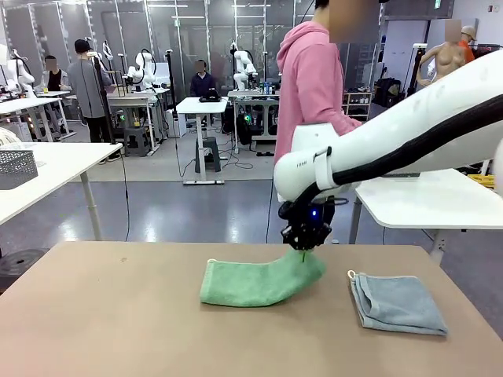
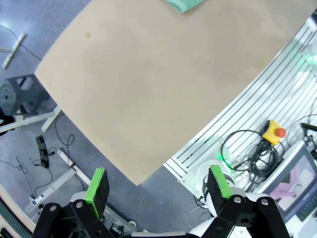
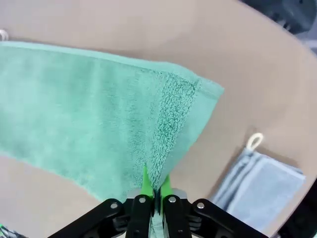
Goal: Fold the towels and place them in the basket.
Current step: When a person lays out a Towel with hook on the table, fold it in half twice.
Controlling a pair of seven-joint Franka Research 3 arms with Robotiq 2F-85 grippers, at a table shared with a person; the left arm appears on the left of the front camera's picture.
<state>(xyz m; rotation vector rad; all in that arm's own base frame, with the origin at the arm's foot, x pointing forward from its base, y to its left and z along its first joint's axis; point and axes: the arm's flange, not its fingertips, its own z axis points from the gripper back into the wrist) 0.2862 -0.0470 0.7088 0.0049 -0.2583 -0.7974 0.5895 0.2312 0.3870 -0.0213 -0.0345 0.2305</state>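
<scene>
Green towel [image 1: 259,283]: one end is pinched and raised by the right pincer [image 1: 305,250], mid-fold.
The rest of it lies on the surface [image 1: 118,314], with the folded blue-grey towel [image 1: 397,304] well apart to its right. The raised end is judged due to be carried over the flat half and released squarely. The left pincer [image 2: 158,188] is held wide, empty. No writing can be read.

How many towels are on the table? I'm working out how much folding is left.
2. The green towel lies mid-table, its right end pinched and lifted by the right gripper. The blue-grey towel lies folded at the table's right side. None others visible.
</scene>
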